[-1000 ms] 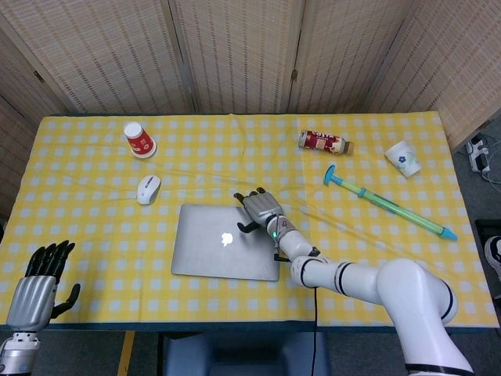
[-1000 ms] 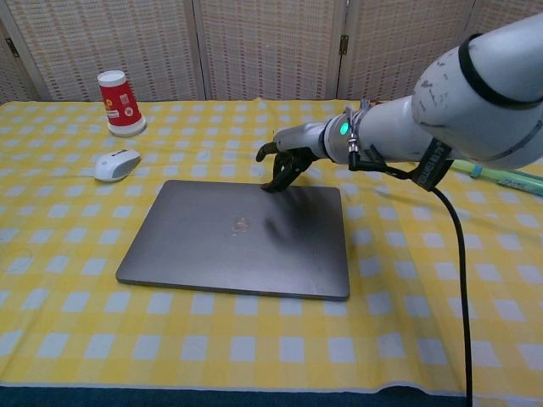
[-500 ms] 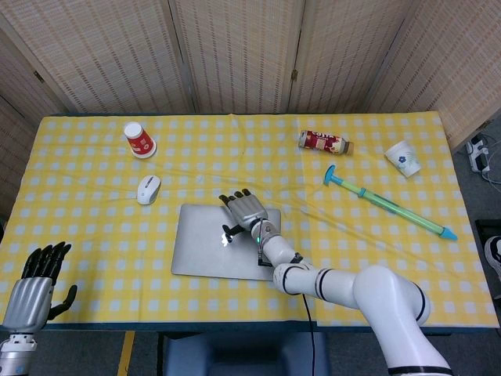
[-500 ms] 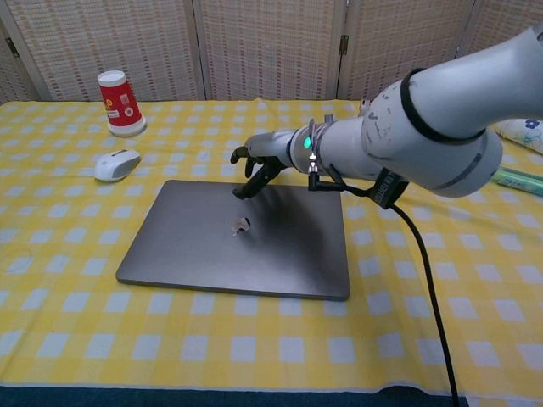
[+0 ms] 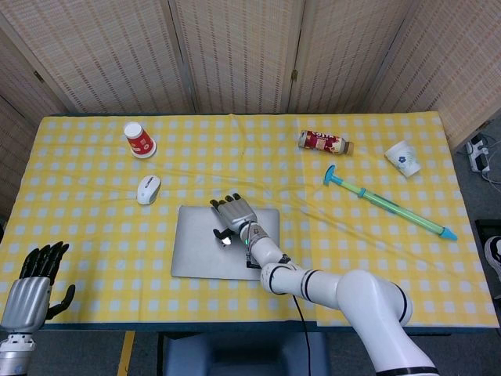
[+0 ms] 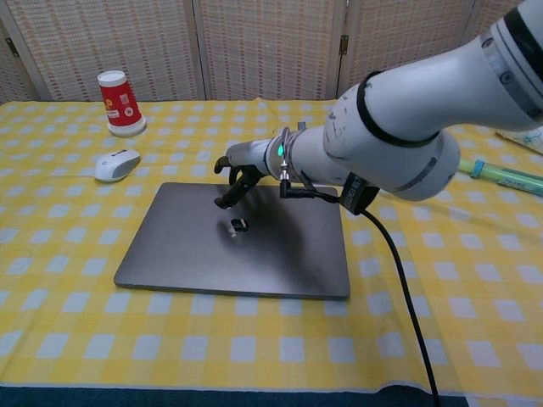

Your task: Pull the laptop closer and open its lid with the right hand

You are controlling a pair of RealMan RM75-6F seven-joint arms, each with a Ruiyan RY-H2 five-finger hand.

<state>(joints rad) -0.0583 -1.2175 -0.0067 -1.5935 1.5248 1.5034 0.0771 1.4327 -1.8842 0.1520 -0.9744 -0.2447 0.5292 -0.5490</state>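
While its lid lies flat and closed, the grey laptop rests near the front-middle of the table, its long axis running left to right along the table's length and its logo facing up. Over the far half of the lid sits the right hand, palm down, fingers curled downward with the tips at or just above the metal's far edge and only the thumb close to the logo; whether they press on it cannot be told, and nothing is held in them. At the front left corner, well apart from the laptop, the left hand is held level with its fingers apart, holding nothing.

A white mouse lies just beyond the laptop's far left corner, a red paper cup further back. To the right lie a bottle, a white cup and a long teal-handled tool. A yellow checked cloth covers the table, backed by woven folding screens
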